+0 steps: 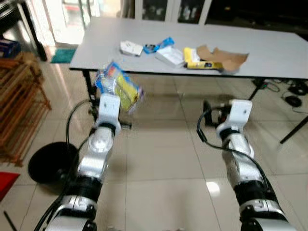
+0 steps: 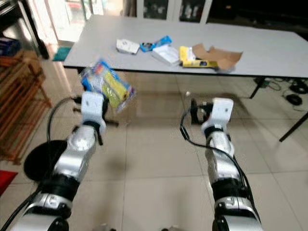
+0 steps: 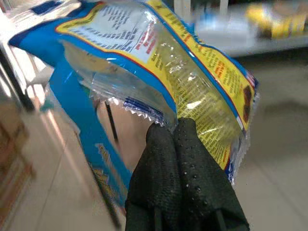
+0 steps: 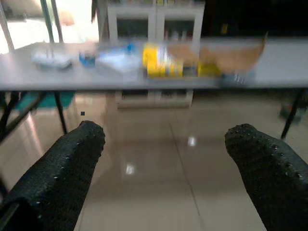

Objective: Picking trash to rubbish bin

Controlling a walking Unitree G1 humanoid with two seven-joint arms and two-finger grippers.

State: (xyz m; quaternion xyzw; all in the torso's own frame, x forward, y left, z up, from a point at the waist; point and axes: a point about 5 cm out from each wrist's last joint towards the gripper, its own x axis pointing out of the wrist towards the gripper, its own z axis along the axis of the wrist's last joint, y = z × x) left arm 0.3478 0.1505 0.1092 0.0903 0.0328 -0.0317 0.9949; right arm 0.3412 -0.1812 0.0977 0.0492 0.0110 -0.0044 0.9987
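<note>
Nearest, two silver arms are seen reaching forward over the tiled floor [image 1: 159,163]. The left end effector [image 3: 175,132] is clenched on a blue and yellow wrapper [image 1: 118,87], which is held in the air in front of the tabletop's near left corner, above the floor. The wrapper is pinched at its lower crimped seam, and the fingers [image 3: 192,168] are pressed flat together over the film. The wrapper is judged to be light, thin and crinkly, with a slick surface; it sags and folds around the pinch, so a hold on the seam or a bunched fold is likely safer than one on a smooth face. The left arm is raised with the wrist about level.

The right end effector [image 4: 163,144] is released, its fingers spread wide with nothing between them, and it is held level, aimed at the tabletop.

A black bin [image 1: 50,161] stands on the floor to the left of the left arm.

Farther off, on the tabletop [image 1: 269,53], more trash is left near the front edge: a white packet [image 1: 131,47], a blue wrapper [image 1: 159,45], a yellow box [image 1: 199,60] and torn cardboard [image 1: 226,57].
</note>
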